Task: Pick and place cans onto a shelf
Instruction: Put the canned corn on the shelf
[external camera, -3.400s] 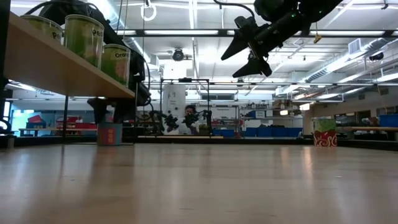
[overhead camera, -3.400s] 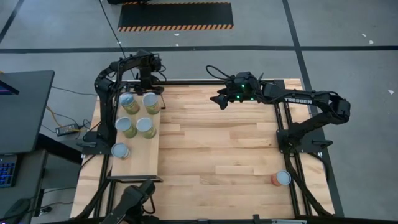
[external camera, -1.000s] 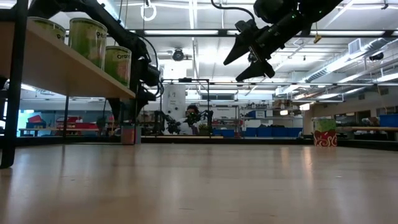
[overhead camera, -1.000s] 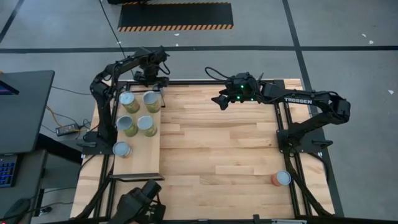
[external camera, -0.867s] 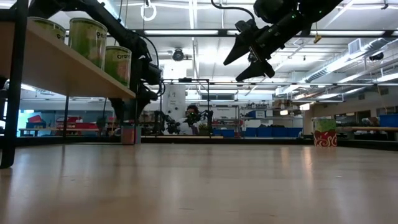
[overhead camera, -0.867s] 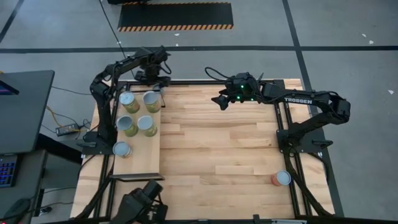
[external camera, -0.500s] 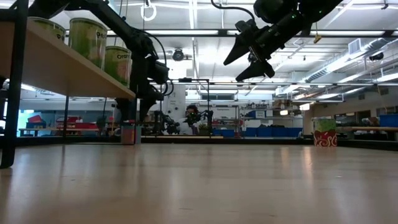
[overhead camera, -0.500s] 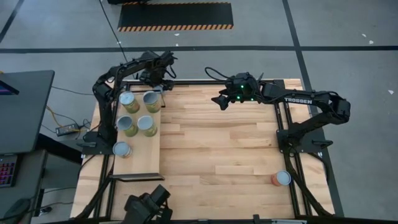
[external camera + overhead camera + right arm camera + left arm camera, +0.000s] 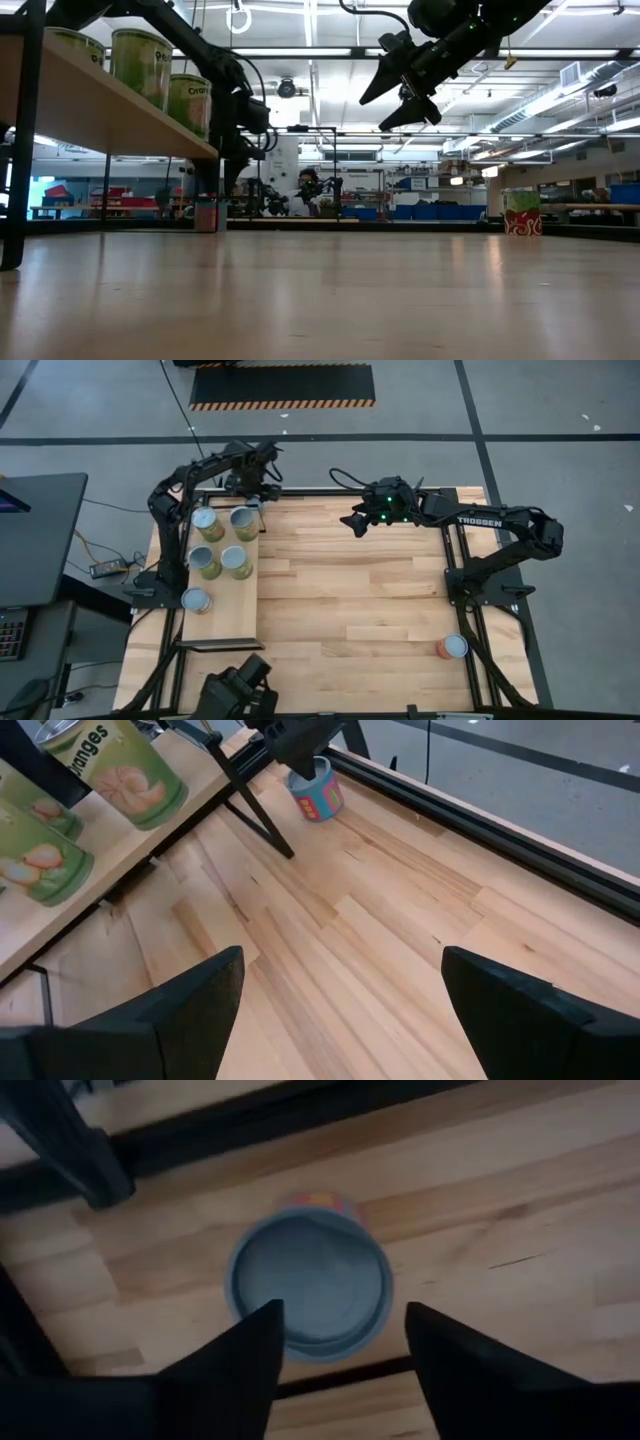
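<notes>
Left gripper (image 9: 335,1355) hangs right over a bluish can (image 9: 309,1286) standing on the tabletop at the far edge, just beside the shelf's (image 9: 240,622) far end, fingers about half open and holding nothing, one dark finger (image 9: 240,1365) on either side of the rim. To my eye, this is the reach before the grasp. Doing it well means centring the can between the fingers first, then coming straight down so neither tip clips the rim and tips it. The shelf leg (image 9: 60,1140) stands close by, so the lift should go up clear before swinging over. On the shelf, four green cans (image 9: 222,549) and one smaller reddish can already stand, with bare board at the near end for the next one. Right gripper (image 9: 352,521) waits in the air over the table's far middle, wide open and empty. One orange-red can (image 9: 452,648) sits alone near the right front corner.
</notes>
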Robot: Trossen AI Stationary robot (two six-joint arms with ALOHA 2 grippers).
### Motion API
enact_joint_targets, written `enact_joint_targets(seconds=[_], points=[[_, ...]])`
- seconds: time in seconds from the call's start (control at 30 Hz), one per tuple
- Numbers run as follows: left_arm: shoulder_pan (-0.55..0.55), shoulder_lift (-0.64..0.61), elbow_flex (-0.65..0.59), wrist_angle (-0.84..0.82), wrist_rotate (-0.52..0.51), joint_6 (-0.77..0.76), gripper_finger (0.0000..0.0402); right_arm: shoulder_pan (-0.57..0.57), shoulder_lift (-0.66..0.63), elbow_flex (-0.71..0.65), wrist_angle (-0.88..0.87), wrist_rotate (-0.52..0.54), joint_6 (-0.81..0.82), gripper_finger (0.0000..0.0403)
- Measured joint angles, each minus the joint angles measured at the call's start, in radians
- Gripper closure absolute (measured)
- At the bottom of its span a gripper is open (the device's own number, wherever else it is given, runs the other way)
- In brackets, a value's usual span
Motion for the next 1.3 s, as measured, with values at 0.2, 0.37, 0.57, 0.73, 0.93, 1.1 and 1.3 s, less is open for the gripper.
enact_joint_targets(seconds=[0.2, 0.37, 0.57, 0.73, 0.93, 1.1, 1.3], points=[[0.039, -0.001, 0.000, -0.007, 0.030, -0.032, 0.0082, 0.000, 0.000, 0.000, 0.000, -0.003, -0.010, 0.0055], [0.055, 0.000, 0.000, 0.001, 0.021, -0.024, 0.0018, 0.000, 0.000, 0.000, 0.000, -0.003, -0.010, 0.0055], [0.062, 0.001, 0.000, 0.028, 0.020, -0.022, 0.0006, 0.000, 0.000, 0.000, 0.006, 0.000, -0.017, 0.0055], [0.068, 0.002, -0.037, 0.051, 0.006, -0.015, 0.0005, 0.000, 0.000, 0.000, 0.013, 0.000, -0.020, 0.0055], [0.067, -0.004, -0.080, 0.094, -0.021, -0.013, 0.0005, 0.000, 0.000, 0.000, 0.014, 0.001, -0.014, 0.0055], [0.068, 0.010, -0.091, 0.121, -0.021, -0.003, 0.0005, 0.000, 0.000, 0.000, 0.014, 0.001, -0.014, 0.0055], [0.065, 0.005, -0.095, 0.122, -0.018, -0.004, 0.0005, 0.000, 0.000, 0.000, 0.016, 0.001, -0.014, 0.0055]])
